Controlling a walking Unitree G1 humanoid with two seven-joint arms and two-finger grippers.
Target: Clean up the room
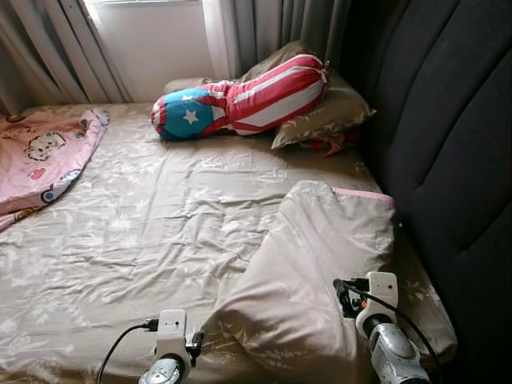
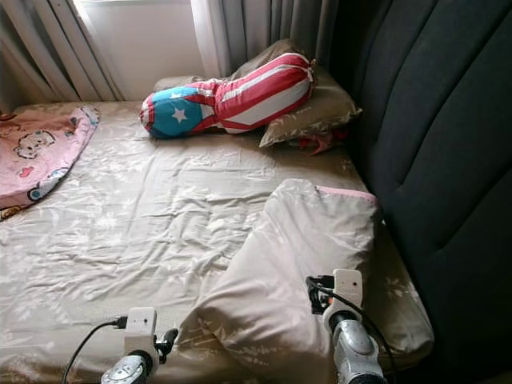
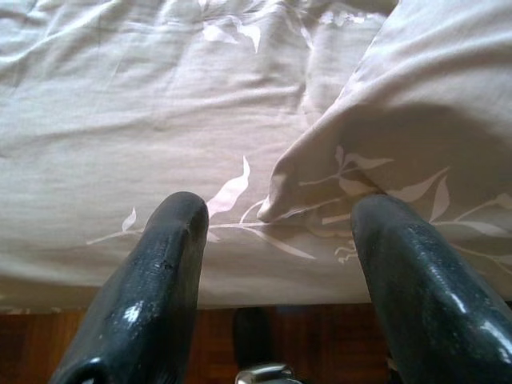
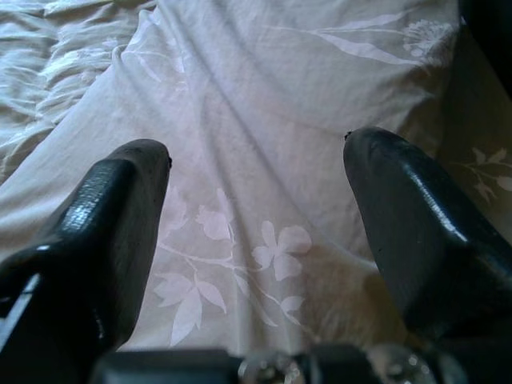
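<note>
Pink blanket [image 1: 42,156]: bunched at the far left edge of the bed, printed with cartoon animal figures; no lettering can be made out on it.
Bedsheet [image 1: 160,232]: beige with a pale leaf-and-flower print, rumpled across the mattress; no brand or label visible.
Left gripper [image 3: 276,240]: at the near edge of the bed, its two black fingers [image 3: 152,280] spread apart and holding nothing, hovering just off the low corner of the beige pillow, with the dark wooden floor [image 3: 48,348] showing below the mattress edge.
Bolster [image 1: 240,100]: stars-and-stripes pattern, a blue end with white stars and red-and-white stripes, lying across the head of the bed by the curtains [image 1: 264,28]; no readable writing.
Small pillow [image 1: 324,112]: beige, leaf-printed, under and beside the bolster, against the dark padded headboard [image 1: 448,136].
Beige pillow [image 1: 312,272]: large, same floral print with a thin pink edge at its far end, lying on the right side of the bed beside the headboard.
Right gripper [image 4: 256,208]: poised over the beige pillow, fingers wide apart, empty.
</note>
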